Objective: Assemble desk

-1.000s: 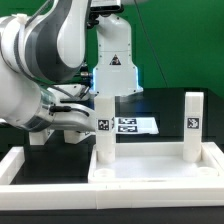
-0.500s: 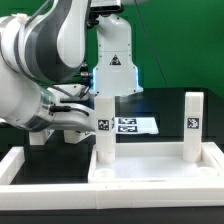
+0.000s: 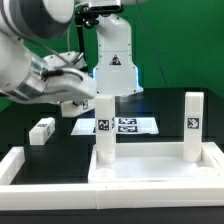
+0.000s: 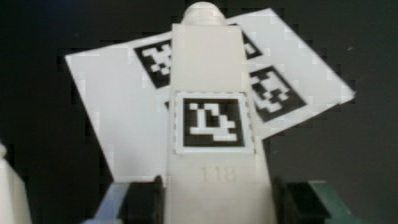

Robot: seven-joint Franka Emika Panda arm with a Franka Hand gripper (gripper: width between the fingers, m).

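The desk's white rimmed tabletop panel lies at the front. Two tagged white leg blocks stand upright in it: a left leg and a right leg. My gripper reaches in from the exterior view's left behind the left leg. In the wrist view a third leg block fills the space between the fingers. My gripper shows a dark finger close against each side of the leg, with no gap seen. A fourth leg block lies loose on the black table at the exterior view's left.
The marker board lies flat behind the left leg and shows in the wrist view. A long white border rail runs along the front and the exterior view's left. The arm's white base stands at the back.
The arm has swung upward, and its bulk has moved off the table at the exterior view's left, uncovering the loose leg block. Both standing legs stay in place.
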